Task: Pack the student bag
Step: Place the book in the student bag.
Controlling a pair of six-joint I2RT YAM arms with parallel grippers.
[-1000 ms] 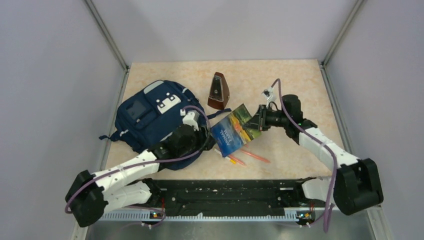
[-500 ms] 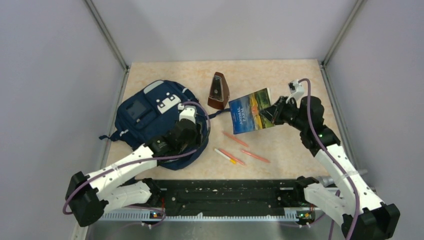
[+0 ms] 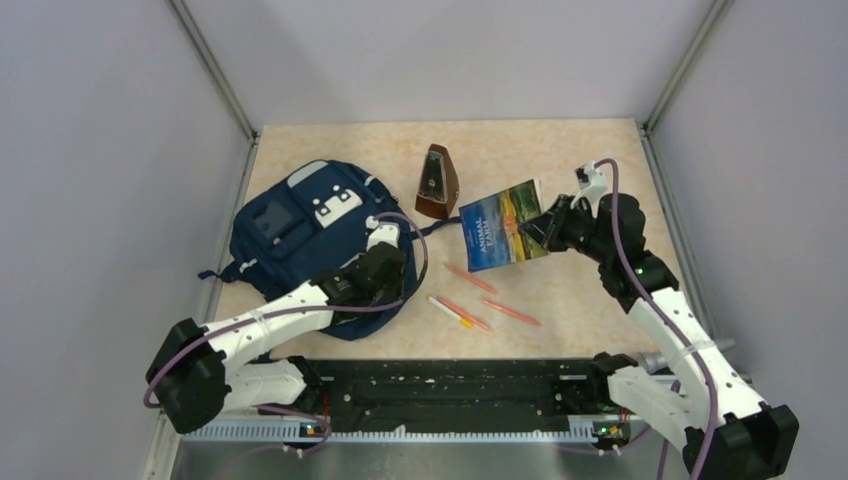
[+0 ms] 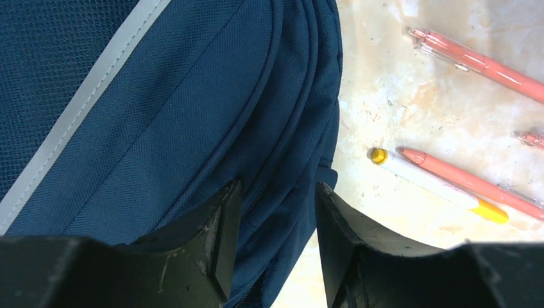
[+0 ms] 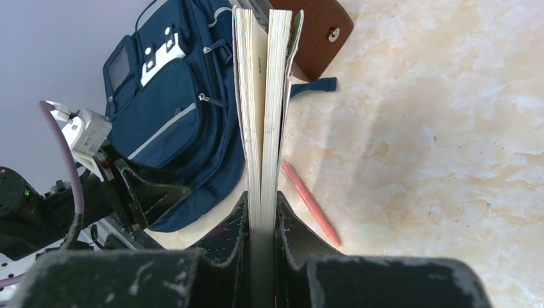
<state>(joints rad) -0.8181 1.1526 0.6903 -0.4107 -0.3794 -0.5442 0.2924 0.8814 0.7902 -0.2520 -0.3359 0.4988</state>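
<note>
Writing: we read "ANIMAL FARM" in white capitals on the blue part of the book (image 3: 503, 225) cover, beside a painted landscape. We cannot read anything on the bag's white patches.
Student bag (image 3: 300, 235): it lies flat at 9 o'clock on the desk (image 3: 580, 150), front pockets up, its zipped rim facing the pens.
Left fingers (image 4: 215, 250): released and spread apart, they straddle the bag's rim at its 4 o'clock corner and hold nothing.
Right fingers (image 5: 232, 234): clenched on the book's lower edge, carrying it off the desk at 2 o'clock.
Metronome (image 3: 437, 182): brown, upright at 12 o'clock, just beside the book.
Pens: pink pens (image 3: 510, 312) and a white pen with yellow ends (image 4: 430, 181) lie at mid-desk, near the bag's rim.
Change: a second ago we saw the book hanging low over the pens, close to the left fingers. Half a second ago it was already up at 2 o'clock, and it has barely shifted since. The left arm's shoulder has swung inward, and its fingers have slipped slightly toward 9 o'clock.
</note>
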